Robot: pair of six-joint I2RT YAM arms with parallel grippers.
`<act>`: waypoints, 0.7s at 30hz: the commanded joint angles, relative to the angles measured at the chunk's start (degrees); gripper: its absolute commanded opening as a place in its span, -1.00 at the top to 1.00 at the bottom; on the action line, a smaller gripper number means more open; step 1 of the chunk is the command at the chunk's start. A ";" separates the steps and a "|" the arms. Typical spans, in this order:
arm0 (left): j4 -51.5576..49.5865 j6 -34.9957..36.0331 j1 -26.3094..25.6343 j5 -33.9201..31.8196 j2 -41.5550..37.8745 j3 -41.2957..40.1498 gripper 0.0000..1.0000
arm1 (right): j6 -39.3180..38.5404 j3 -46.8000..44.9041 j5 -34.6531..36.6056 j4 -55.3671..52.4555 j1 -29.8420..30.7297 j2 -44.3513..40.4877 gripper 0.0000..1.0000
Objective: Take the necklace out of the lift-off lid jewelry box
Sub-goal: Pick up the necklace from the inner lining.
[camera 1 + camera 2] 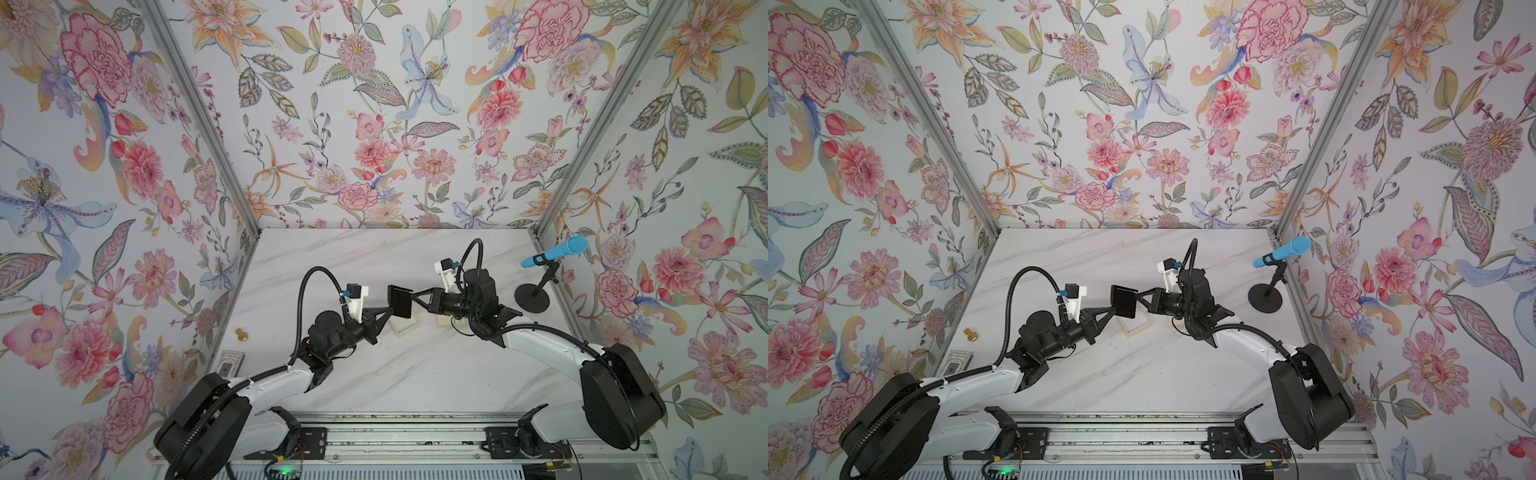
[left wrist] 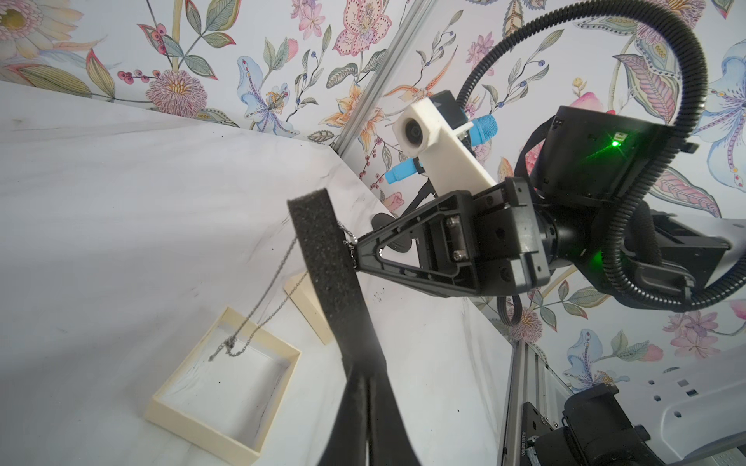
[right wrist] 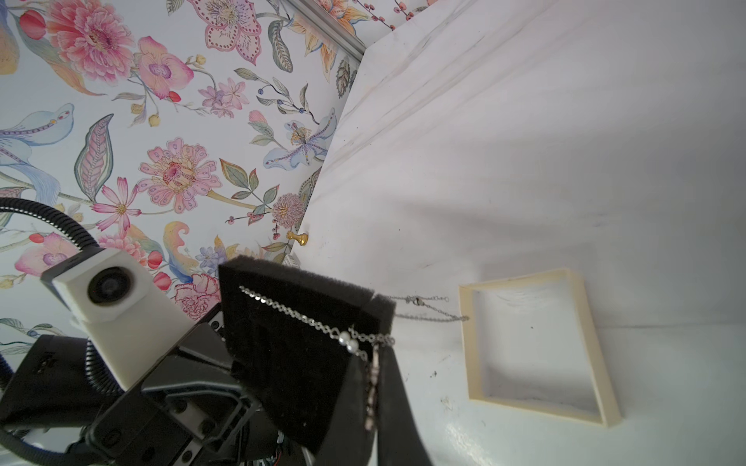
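Pinching the necklace [image 3: 306, 320], right tool [image 3: 373, 387] is closed; left tool [image 2: 363, 387] clamps the raised foam pad [image 1: 400, 300] carrying it. Box [image 1: 402, 334] lies open at pad's 6 o'clock in a top view, chain tail dangling over it. Likely left: pulling chain clear.

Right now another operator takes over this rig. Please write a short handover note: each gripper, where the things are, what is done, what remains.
Left gripper: shut on the black square foam pad, held above the white marble table.
Right gripper: shut on the thin silvery chain necklace with two small pearls, at the pad's edge.
Cream square jewelry box: open on the table, without its pad; the chain's loose end hangs toward it.
Done: box opened, pad and necklace lifted out.
Left: pull the chain off the pad and set it on the table.
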 commanded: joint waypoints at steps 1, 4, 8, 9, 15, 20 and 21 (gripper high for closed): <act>1.53 1.32 0.39 1.09 0.65 -0.71 1.00 | -1.19 2.20 0.41 -0.92 0.05 -1.71 1.00; 1.37 1.55 0.40 1.50 0.65 -0.72 1.00 | -1.72 3.26 0.72 -1.93 0.02 -2.28 1.00; 0.55 2.02 0.36 1.71 0.47 -0.71 1.00 | -2.18 4.59 1.03 -3.20 -0.19 -3.04 1.00; 0.24 2.15 0.40 1.72 0.39 -0.65 1.00 | -2.27 4.83 1.07 -3.47 -0.22 -3.11 1.00; 0.65 2.36 0.41 2.34 -0.27 -1.10 1.00 | -3.27 6.49 1.51 -4.99 -0.50 -3.03 1.00; 1.37 2.53 0.41 3.70 -1.07 -1.50 1.00 | -3.41 8.21 1.73 -5.23 -1.23 -2.06 1.00; 1.37 2.58 0.37 3.95 -1.27 -1.58 1.00 | -3.41 8.59 1.73 -5.23 -1.35 -1.89 1.00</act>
